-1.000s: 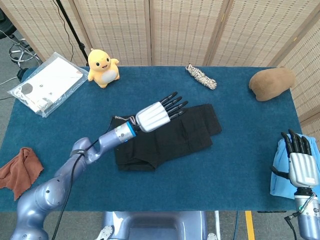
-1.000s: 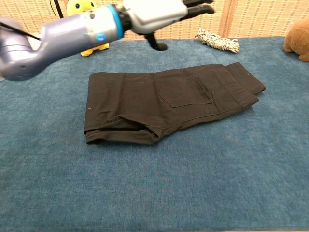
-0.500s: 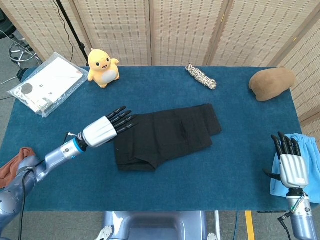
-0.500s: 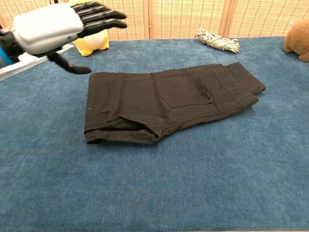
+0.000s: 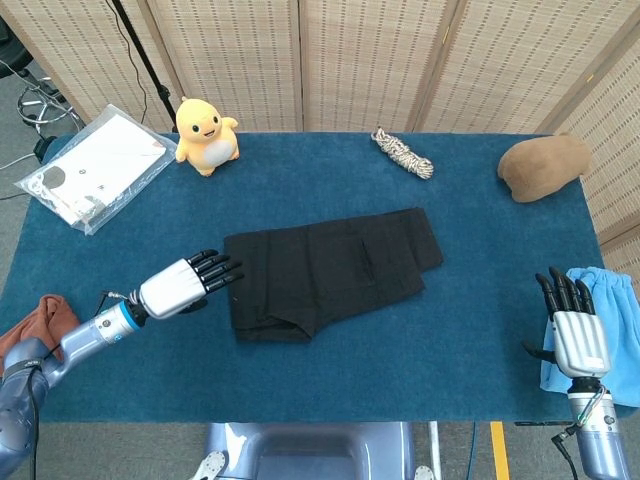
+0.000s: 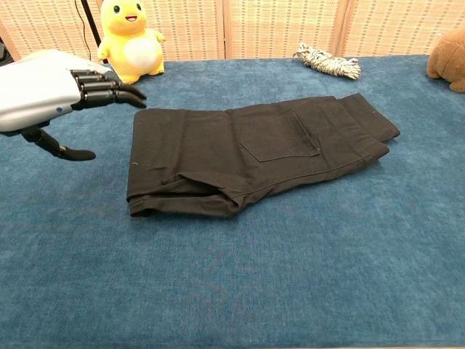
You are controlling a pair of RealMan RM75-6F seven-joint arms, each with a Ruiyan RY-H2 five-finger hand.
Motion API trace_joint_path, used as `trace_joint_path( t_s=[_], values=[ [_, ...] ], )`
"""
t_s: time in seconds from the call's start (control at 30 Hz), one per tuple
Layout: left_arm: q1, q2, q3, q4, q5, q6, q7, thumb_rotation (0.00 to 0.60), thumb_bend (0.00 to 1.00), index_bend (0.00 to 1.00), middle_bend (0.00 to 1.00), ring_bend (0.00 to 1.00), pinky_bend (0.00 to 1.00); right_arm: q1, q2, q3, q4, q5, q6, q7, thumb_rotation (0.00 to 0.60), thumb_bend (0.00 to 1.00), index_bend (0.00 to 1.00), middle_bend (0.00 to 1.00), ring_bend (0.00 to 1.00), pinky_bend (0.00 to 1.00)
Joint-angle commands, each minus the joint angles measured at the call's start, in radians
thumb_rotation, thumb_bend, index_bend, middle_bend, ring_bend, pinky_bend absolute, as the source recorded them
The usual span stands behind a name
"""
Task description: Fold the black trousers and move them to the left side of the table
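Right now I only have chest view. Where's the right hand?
Observer: Right hand hovers above the table near its right edge, fingers apart, holding nothing, beside a light blue cloth.
Operator: Anything left of the left hand? My frame cuts off there.
Observer: A rust-coloured cloth lies at the table's left edge, beside the left hand's forearm.
Operator: Far left corner?
Observer: A clear plastic bag with papers overhangs it, left of the yellow duck plush.
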Motion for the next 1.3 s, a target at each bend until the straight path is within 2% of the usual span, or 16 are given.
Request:
trace_joint_path(
  t_s=[0.03,0.27,0.43,0.7,1.3],
  values=[
    [0.019,-0.013,0.016,0.025,0.012,-0.026,-0.023,0.600,0.20,0.19,0.19,0.21,0.25,0.000,-0.001,0.001,0.004,0.000,0.001,0.003,0.600,0.00,0.00,0.00,0.00,0.00],
    [0.030,-0.034,0.011,0.051,0.007,-0.049,-0.048,0.600,0.20,0.22,0.20,0.22,0.26,0.000,-0.003,0.002,0.007,-0.002,0.004,0.008,0.600,0.00,0.00,0.00,0.00,0.00],
    [0.029,-0.054,0.021,0.062,0.017,-0.082,-0.056,0.600,0.20,0.30,0.23,0.24,0.27,-0.001,-0.005,0.004,0.009,-0.001,0.007,0.009,0.600,0.00,0.00,0.00,0.00,0.00],
    [0.027,-0.073,0.022,0.081,0.019,-0.109,-0.050,0.600,0.20,0.30,0.26,0.26,0.27,0.000,-0.007,0.006,0.017,0.003,0.004,0.017,0.600,0.00,0.00,0.00,0.00,0.00],
    [-0.038,-0.153,0.006,0.095,0.008,-0.225,-0.024,0.600,0.21,0.30,0.26,0.26,0.27,-0.002,0.001,0.009,0.008,0.007,0.004,0.019,0.600,0.00,0.00,0.00,0.00,0.00]
  ],
)
